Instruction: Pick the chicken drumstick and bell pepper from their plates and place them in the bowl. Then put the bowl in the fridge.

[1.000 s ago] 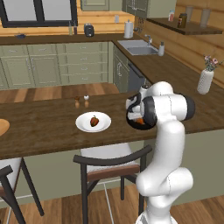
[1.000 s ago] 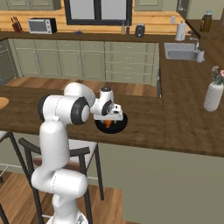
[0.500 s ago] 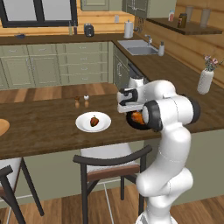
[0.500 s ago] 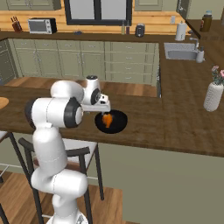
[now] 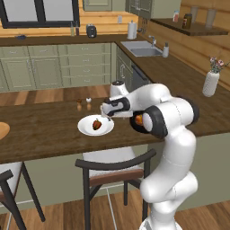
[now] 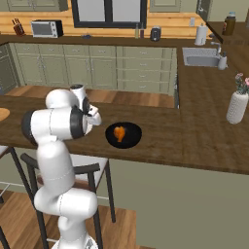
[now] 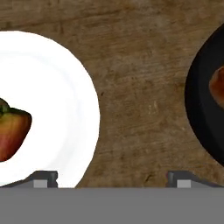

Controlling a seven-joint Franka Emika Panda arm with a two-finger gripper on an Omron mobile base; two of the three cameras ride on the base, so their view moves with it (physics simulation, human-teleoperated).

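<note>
Chicken drumstick (image 6: 119,133) in bowl (image 6: 132,141), thin end toward camera

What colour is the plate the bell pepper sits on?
Plain white; the plate under the bell pepper shows best in the hand view.

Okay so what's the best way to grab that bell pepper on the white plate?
Come straight down from above and close the fingers across the rounded red body of the bell pepper. It sits alone near the middle of the flat white plate, so the plate leaves clear room around it for the fingers. The gripper hangs beside the plate, open.
</note>
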